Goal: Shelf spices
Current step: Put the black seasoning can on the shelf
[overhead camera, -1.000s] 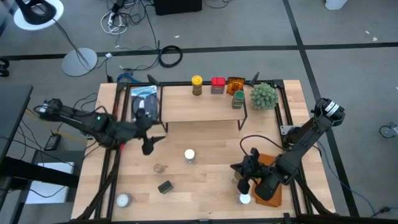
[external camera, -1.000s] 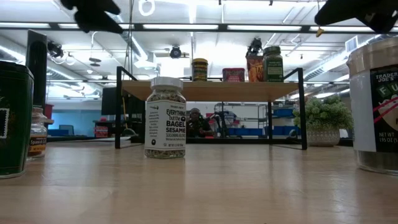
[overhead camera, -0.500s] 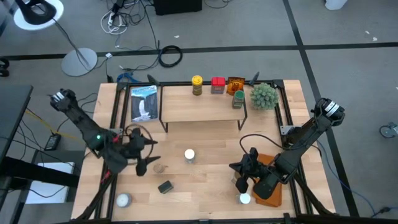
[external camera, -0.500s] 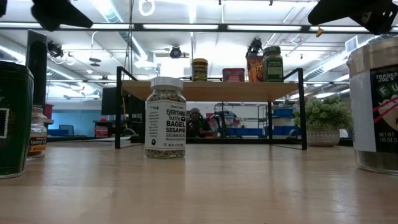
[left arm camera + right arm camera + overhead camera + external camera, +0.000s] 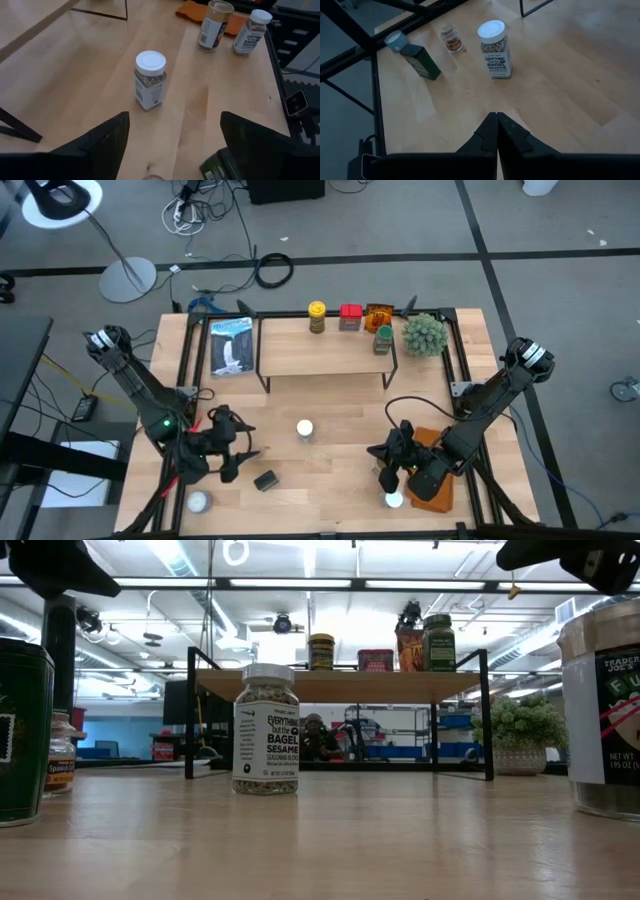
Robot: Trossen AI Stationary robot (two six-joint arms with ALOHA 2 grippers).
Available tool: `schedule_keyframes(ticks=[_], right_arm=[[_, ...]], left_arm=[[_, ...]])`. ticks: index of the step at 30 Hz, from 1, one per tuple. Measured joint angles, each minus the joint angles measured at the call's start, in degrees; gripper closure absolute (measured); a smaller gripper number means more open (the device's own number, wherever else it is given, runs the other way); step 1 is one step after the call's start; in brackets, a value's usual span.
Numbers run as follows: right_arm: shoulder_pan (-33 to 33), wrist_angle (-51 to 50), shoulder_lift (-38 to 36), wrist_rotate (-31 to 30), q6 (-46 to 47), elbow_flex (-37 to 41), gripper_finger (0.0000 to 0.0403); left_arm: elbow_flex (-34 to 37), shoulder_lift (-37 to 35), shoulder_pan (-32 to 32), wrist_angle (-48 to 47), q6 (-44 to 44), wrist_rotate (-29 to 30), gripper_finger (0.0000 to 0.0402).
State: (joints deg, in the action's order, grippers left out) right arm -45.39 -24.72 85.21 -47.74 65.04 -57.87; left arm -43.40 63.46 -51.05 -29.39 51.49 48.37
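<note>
You get even, bright overhead light. In the low view, ceiling strip lights [image 5: 400, 583] glare and the near dark tin [image 5: 22, 730] blurs. The right wrist view is dim; shadows on the surface [image 5: 340, 455] stay soft.

shelf [image 5: 320, 348]: four spices at back edge | sesame jar [image 5: 305, 430]: upright, table centre | dark tin [image 5: 265, 480]: near front

Dark tin [image 5: 220, 169] cut by frame edge; label unreadable.

Four spices [image 5: 349, 319] on the shelf [image 5: 322, 346]; left gripper [image 5: 235, 463] near a dark tin [image 5: 265, 480].
</note>
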Motion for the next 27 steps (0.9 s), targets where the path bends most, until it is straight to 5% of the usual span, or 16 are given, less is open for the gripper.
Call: schedule_keyframes(ticks=[17,27], right_arm=[[0.00,0.73,0.00,0.08,-0.02,0.00,0.0402],[0.00,0.71,0.00,0.12,-0.22,0.00,0.0401]], left_arm=[[0.00,0.00,0.02,6.92,-0.20,-1.02,0.0085],[-0.42,6.45,0.09,11.63,6.25,-9.76,0.0091]])
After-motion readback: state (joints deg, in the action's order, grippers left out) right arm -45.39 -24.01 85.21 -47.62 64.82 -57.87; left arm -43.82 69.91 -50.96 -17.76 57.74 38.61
